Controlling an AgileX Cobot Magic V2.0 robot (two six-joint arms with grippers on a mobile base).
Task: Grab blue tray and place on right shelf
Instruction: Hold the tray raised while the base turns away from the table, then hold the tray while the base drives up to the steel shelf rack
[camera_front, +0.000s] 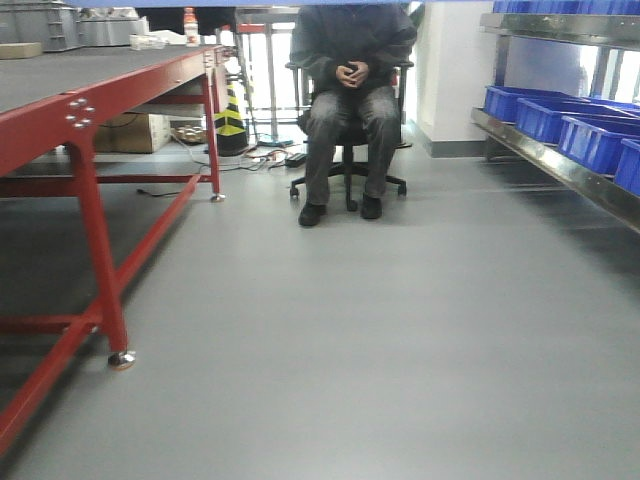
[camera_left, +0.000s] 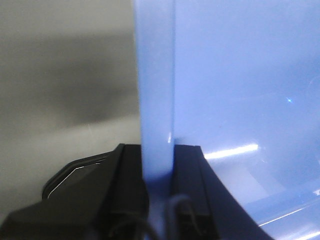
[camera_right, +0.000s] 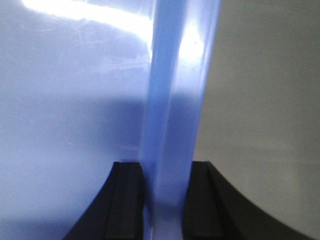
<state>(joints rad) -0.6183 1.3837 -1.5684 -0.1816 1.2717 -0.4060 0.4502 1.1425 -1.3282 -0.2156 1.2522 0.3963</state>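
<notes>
The blue tray (camera_left: 240, 90) fills the right of the left wrist view, with its rim running up the middle. My left gripper (camera_left: 157, 150) is shut on that rim, one black finger on each side. In the right wrist view the blue tray (camera_right: 70, 100) lies to the left, and my right gripper (camera_right: 165, 167) is shut on its opposite rim. Grey floor shows beyond both rims. A thin blue strip of the tray (camera_front: 300, 3) crosses the top of the front view. The right shelf (camera_front: 560, 165), of shiny steel, runs along the right side.
Several dark-blue bins (camera_front: 590, 135) stand on the right shelf. A red-framed table (camera_front: 90, 110) occupies the left. Straight ahead a person sits on an office chair (camera_front: 350, 100), with a striped cone (camera_front: 230, 115) and cables beside them. Grey floor (camera_front: 350, 350) lies between.
</notes>
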